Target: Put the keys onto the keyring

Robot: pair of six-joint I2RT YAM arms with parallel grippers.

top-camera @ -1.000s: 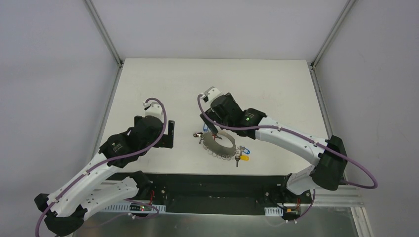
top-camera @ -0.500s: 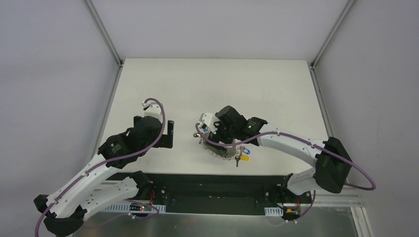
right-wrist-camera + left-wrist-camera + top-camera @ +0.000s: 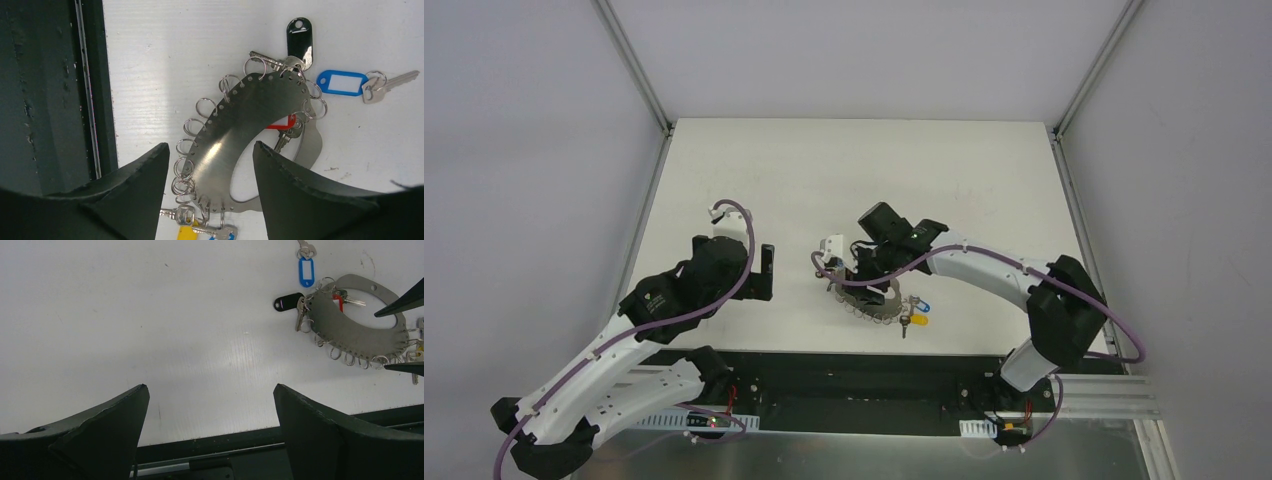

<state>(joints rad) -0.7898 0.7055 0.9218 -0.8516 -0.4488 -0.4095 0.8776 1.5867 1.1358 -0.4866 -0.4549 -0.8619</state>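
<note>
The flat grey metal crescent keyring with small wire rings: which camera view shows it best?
The right wrist view: the keyring fills the centre, its holes and rings distinct. The left wrist view shows it small, at the right edge. The top view shows it tiny, partly under the right arm.

Two slim robot arms; the left arm (image 3: 614, 345) and the right arm (image 3: 989, 268) shared one look: white shell links joined by bulky matte-black joints, each on a black base; a purple cable (image 3: 754, 245) ran loosely along each arm; small dark screws dotted the white shells; a tiny green light (image 3: 916, 236) glowed on the right arm's black wrist; the left gripper (image 3: 210, 386) and the right gripper (image 3: 211, 144) each ended in two dark, wedge-shaped fingers (image 3: 95, 430) with rough, scuffed edges.
</note>
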